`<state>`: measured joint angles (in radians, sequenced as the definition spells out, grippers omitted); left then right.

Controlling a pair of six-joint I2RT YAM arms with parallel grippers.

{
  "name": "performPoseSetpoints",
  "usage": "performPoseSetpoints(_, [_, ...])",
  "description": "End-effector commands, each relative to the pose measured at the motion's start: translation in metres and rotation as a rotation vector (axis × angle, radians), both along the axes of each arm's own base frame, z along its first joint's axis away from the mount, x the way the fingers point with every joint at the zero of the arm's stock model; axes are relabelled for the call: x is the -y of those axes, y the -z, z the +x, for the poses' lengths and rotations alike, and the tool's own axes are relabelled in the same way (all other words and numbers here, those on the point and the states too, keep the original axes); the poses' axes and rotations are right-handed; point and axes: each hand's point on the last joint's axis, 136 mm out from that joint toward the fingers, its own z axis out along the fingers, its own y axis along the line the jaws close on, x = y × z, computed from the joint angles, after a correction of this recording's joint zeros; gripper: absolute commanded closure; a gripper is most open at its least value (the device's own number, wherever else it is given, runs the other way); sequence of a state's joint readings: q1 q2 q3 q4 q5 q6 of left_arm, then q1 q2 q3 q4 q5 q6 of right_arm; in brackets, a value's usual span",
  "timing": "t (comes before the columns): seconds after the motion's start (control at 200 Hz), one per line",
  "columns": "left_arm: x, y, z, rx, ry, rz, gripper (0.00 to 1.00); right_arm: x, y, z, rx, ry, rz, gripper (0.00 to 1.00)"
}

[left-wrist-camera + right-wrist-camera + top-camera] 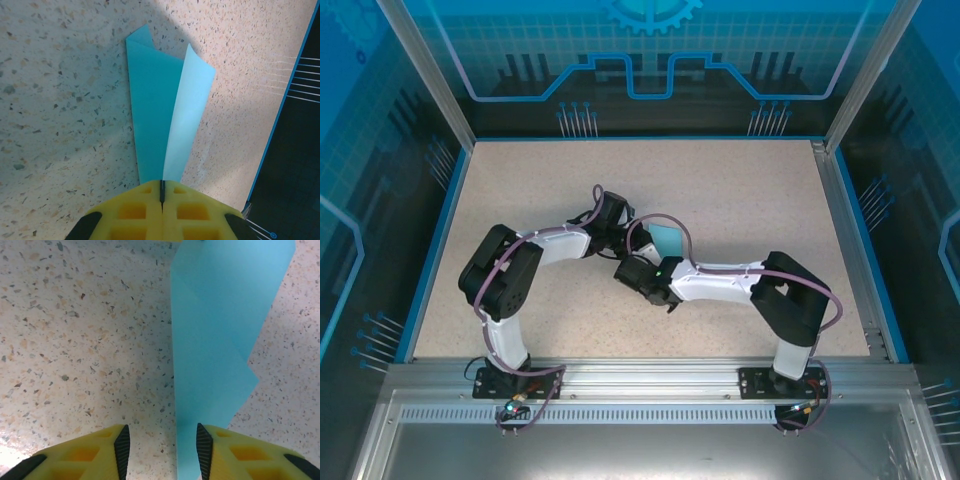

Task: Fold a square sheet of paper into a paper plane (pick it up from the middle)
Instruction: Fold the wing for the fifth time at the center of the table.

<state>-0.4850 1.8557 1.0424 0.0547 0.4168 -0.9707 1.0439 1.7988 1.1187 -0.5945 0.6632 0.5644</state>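
Sheet of paper [155, 115], light blue, mid-table [740, 190] between the wrists, creased to a narrow wedge with two flaps splaying; left gripper [161, 192] pinches its narrow end, right gripper [162, 445] gapes empty over one edge; judged mid-fold, next: press the flaps flat.

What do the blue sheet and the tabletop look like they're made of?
The sheet of paper: thin matte light-blue paper, judging by its crisp creases and lifted flap. The table: hard, beige, dark-speckled surface, likely laminate or composite stone; the look leaves that open.
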Motion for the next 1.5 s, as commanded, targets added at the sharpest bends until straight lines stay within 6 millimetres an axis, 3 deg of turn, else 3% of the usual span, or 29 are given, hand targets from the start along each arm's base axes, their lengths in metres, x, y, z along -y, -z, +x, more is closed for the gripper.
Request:
performPoseSetpoints(0.0, [-0.004, -0.01, -0.001, 0.008, -0.01, -0.013, 0.96, 0.01, -0.002, 0.001, 0.033, 0.032, -0.072, 0.6])
performPoseSetpoints(0.7, [-0.003, -0.011, -0.002, 0.002, -0.007, -0.016, 0.96, 0.015, 0.005, 0.007, 0.053, 0.055, -0.141, 0.72])
performPoseSetpoints(1.496, [-0.004, -0.011, -0.006, -0.001, -0.001, -0.014, 0.96, 0.012, 0.007, 0.013, 0.063, 0.072, -0.129, 0.72])
